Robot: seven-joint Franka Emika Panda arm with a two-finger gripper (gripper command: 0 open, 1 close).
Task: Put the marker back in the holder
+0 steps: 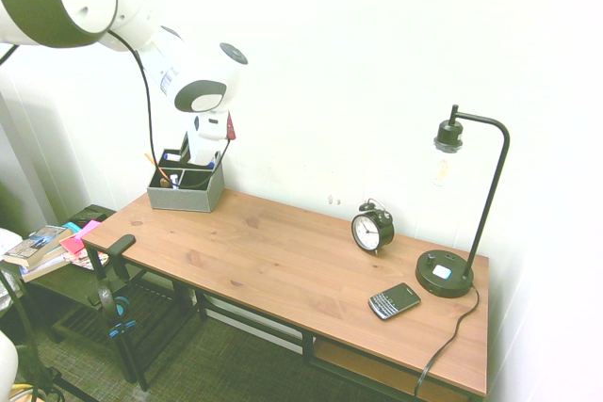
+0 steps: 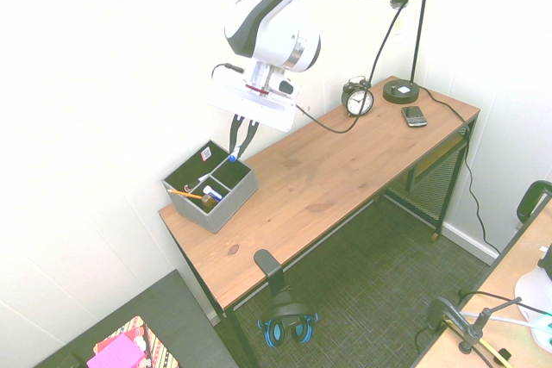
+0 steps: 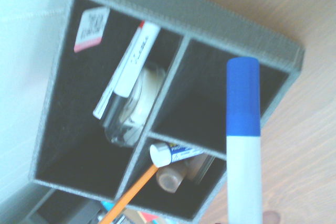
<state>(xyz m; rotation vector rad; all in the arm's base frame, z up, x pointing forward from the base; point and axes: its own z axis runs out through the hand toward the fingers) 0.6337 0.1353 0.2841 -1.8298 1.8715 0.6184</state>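
Marker carried over the holder

Our end effector (image 2: 239,146) pinched the marker (image 2: 233,158); the holder (image 2: 210,185) seemingly lay just below, so we judged aiming for an empty compartment best.

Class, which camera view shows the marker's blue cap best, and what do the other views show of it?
The wrist view: the marker stands upright on the right, blue cap clear against the holder. In the second exterior view it is a tiny white sliver below the gripper, over the holder. In the first exterior view I cannot pick it out.
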